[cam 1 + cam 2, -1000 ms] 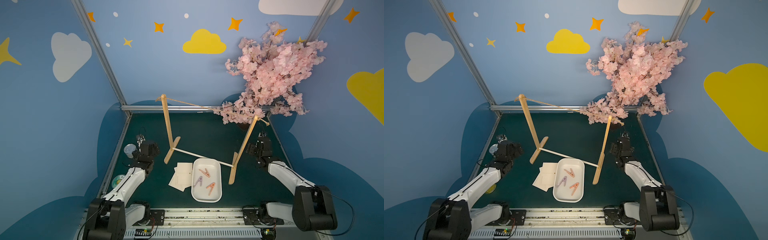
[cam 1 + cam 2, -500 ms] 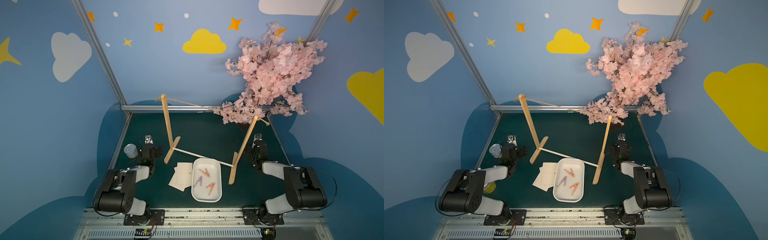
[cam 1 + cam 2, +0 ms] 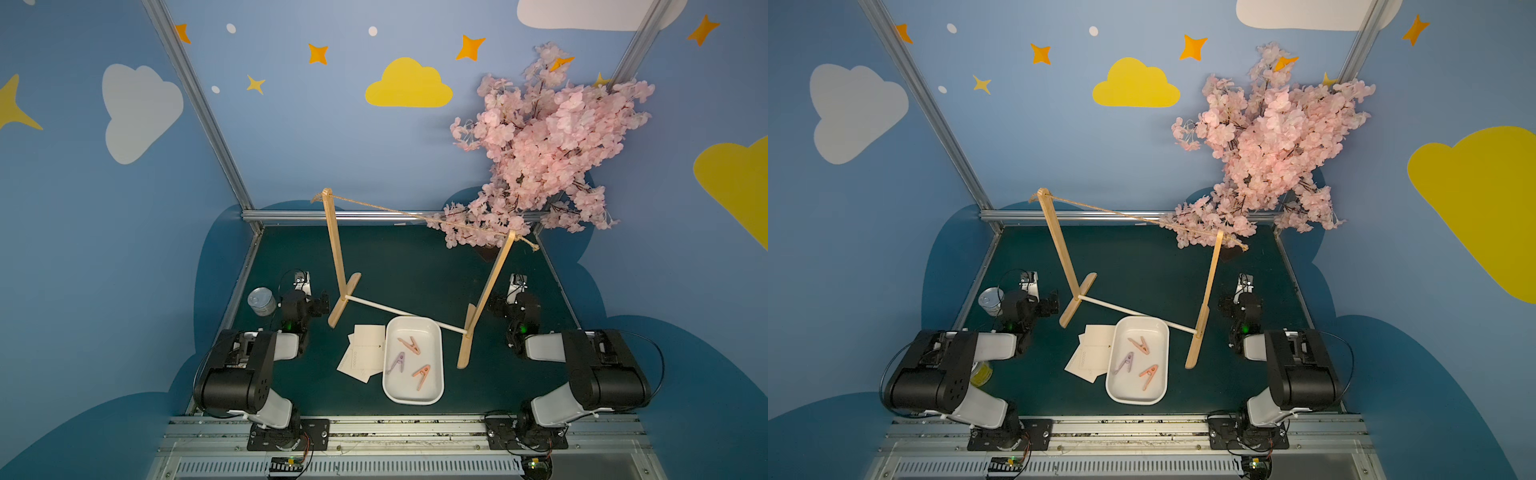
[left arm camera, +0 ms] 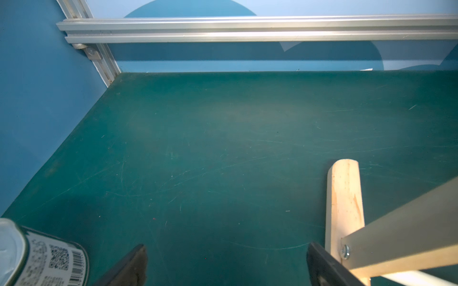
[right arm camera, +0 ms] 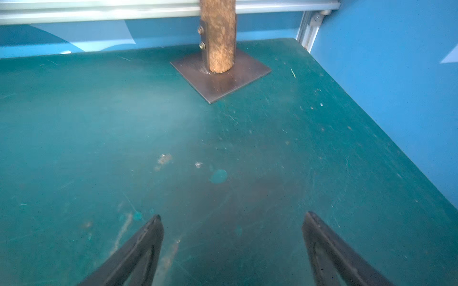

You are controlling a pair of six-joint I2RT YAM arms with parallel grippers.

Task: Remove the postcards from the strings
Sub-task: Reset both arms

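Scratched green table (image 4: 223, 148), blue cloud-painted walls (image 3: 291, 124). Postcards (image 3: 363, 353) stacked near front edge. Left gripper (image 4: 225, 250), right gripper (image 5: 231, 218) wide open, empty.

The stacked postcards (image 3: 368, 345) partly hide one another, and their print is too small to read.

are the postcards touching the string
Apart. In both top views the postcards lie flat on the table beside the tray, while the string runs bare between the tops of the two posts, well above them.
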